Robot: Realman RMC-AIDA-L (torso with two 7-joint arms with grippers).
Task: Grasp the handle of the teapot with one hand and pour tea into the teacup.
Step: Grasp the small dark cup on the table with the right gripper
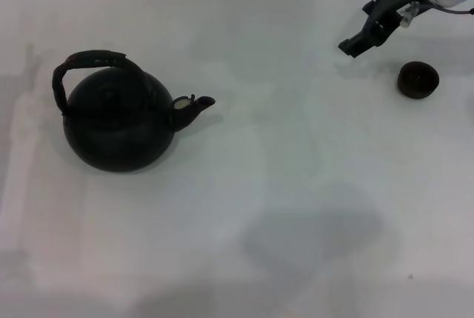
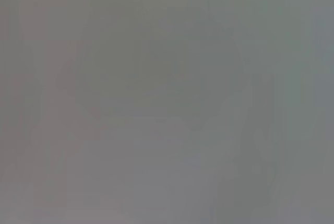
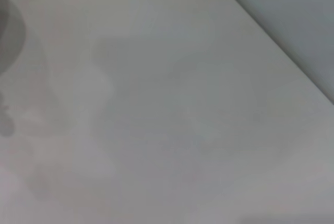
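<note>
The black round teapot (image 1: 118, 129) stands on the left of the white table (image 1: 281, 184) in the head view. Its spout (image 1: 196, 104) points right, toward the teacup. Its arched handle (image 1: 96, 58) stands up over the lid. The small dark teacup (image 1: 418, 80) sits at the far right. My right gripper (image 1: 352, 46) hovers at the top right, up and to the left of the teacup, touching nothing. No left gripper appears in any view. The left wrist view is a plain grey blur.
Bare white tabletop lies between teapot and teacup. The right wrist view shows only the table surface (image 3: 156, 130) with its edge (image 3: 271, 41) running diagonally and a dark blur at one side.
</note>
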